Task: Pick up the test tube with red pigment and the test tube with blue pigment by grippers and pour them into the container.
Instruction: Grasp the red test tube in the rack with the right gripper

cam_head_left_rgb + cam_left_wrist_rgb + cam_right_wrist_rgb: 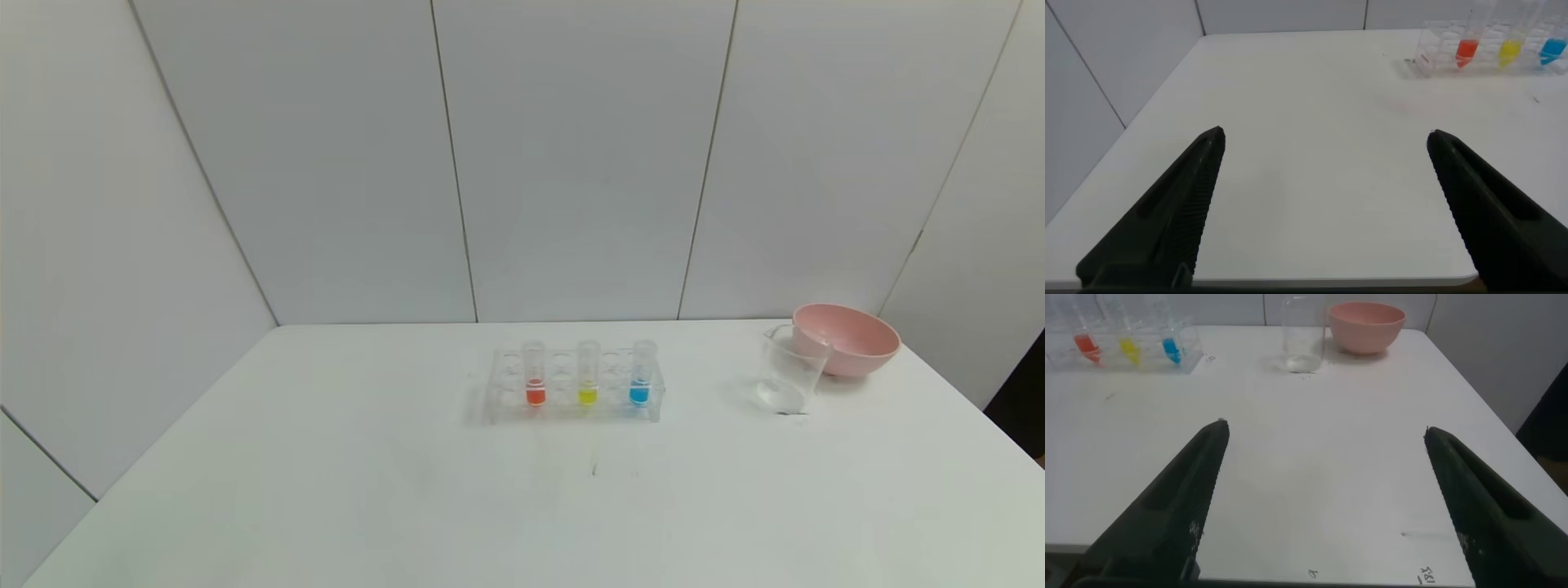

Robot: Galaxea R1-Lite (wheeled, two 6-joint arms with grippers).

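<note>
The red test tube [535, 376] and the blue test tube [642, 374] stand upright in a clear rack [571, 404] at mid-table, with a yellow tube [588, 376] between them. The clear beaker [788, 371] stands to the right of the rack. Neither arm shows in the head view. My left gripper [1324, 135] is open and empty over the table's near left edge; the red tube [1466, 51] and the blue tube [1552, 51] lie far ahead of it. My right gripper [1324, 429] is open and empty over the near right edge; the beaker [1303, 335] and the blue tube [1171, 348] lie ahead of it.
A pink bowl [845, 339] sits just behind and to the right of the beaker; it also shows in the right wrist view [1366, 327]. White walls enclose the table at the back and on both sides. The white table [326, 490] ends close under both grippers.
</note>
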